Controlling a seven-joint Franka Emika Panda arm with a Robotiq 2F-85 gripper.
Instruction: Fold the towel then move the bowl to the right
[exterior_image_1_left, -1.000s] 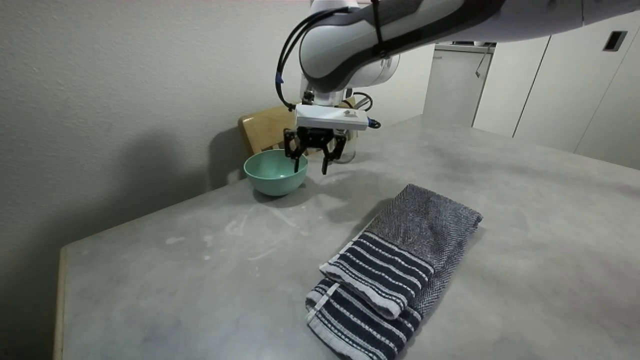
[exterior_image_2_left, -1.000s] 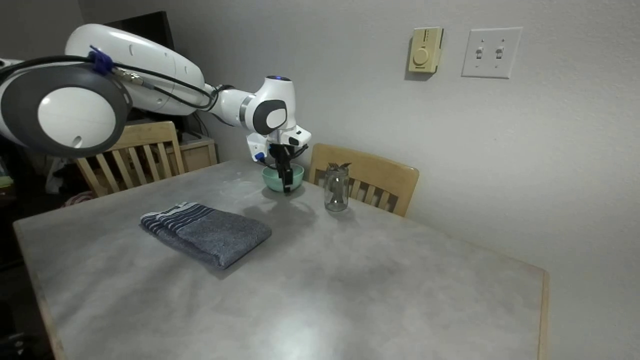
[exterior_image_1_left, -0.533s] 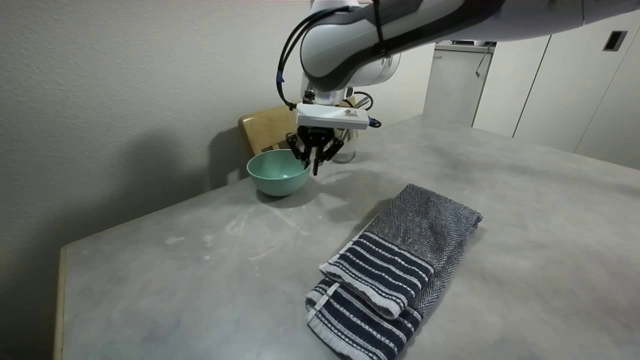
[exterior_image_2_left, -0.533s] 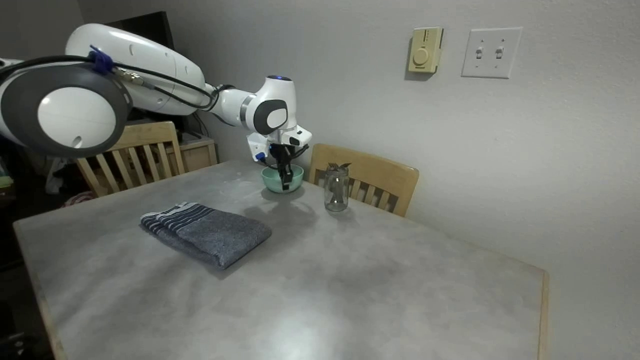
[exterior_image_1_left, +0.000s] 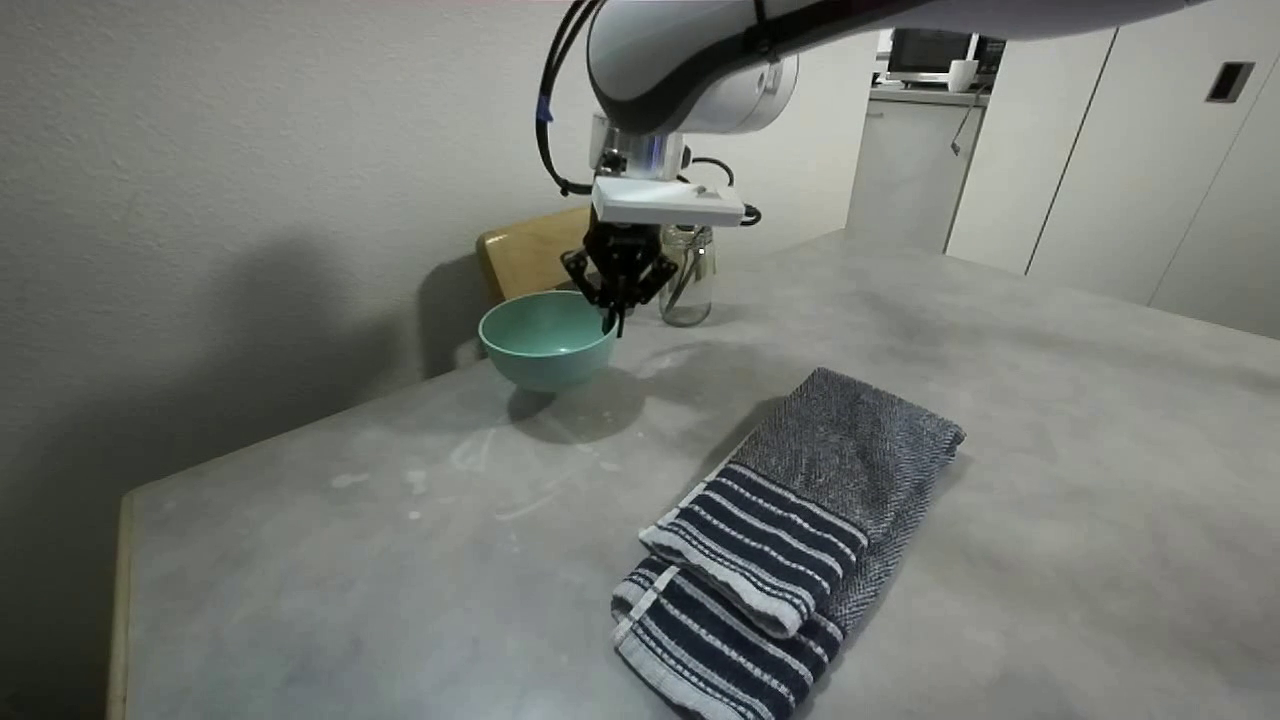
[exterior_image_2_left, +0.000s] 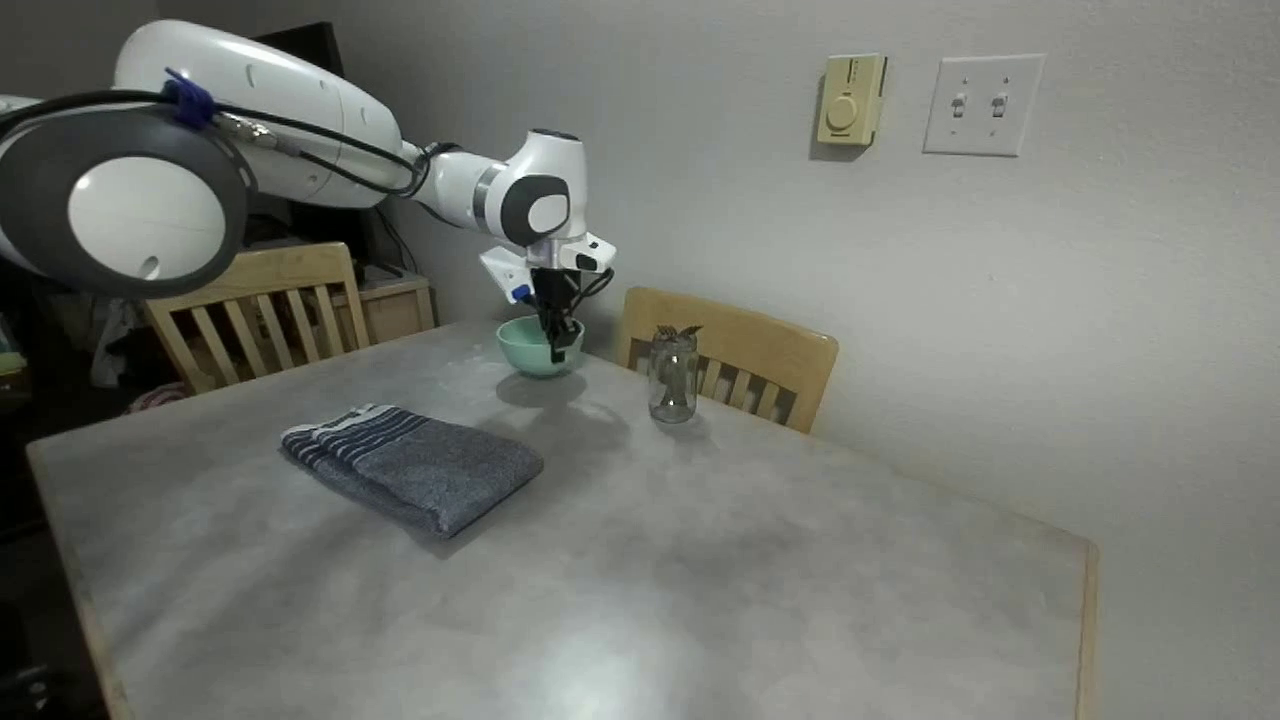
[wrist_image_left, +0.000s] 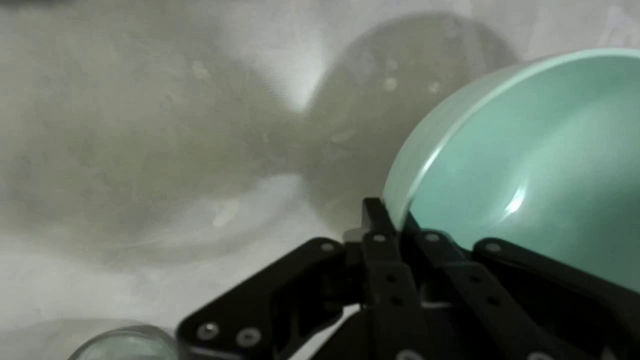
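1. Pinches the rim of the mint-green bowl (exterior_image_1_left: 548, 342) in the black gripper (wrist_image_left: 393, 220), with the jaws closed on it: in the wrist view, one finger outside and one inside.
2. Holds the bowl over the far part of the grey tabletop (exterior_image_2_left: 800, 540), seemingly just above the surface, with a shadow (exterior_image_1_left: 590, 415) spread below (any tilt too slight to judge).
3. Shows the towel (exterior_image_1_left: 790, 540) lying folded on the tabletop, well apart from the bowl: nearer and to the right in an exterior view, with navy and white striped ends stacked, and with the upper end set back from the lower.
4. Has a glass jar (exterior_image_2_left: 672, 390) upright on the tabletop, with utensils (exterior_image_2_left: 677, 335) inside, to the right of the bowl and apart from it.
5. Extends the white arm (exterior_image_2_left: 270, 85) over the tabletop, from the left in an exterior view.
6. Includes a wooden chair (exterior_image_2_left: 745, 335) just beyond the far edge, behind the jar, and a second chair (exterior_image_2_left: 300, 265) farther left.
7. Bears on the far wall (exterior_image_2_left: 1000, 300) a beige dial control (exterior_image_2_left: 852, 100) and, to its right, a white double switch plate (exterior_image_2_left: 985, 105).
8. Takes in, at the far right of an exterior view, a white mug (exterior_image_1_left: 962, 76) in front of a microwave (exterior_image_1_left: 928, 52).
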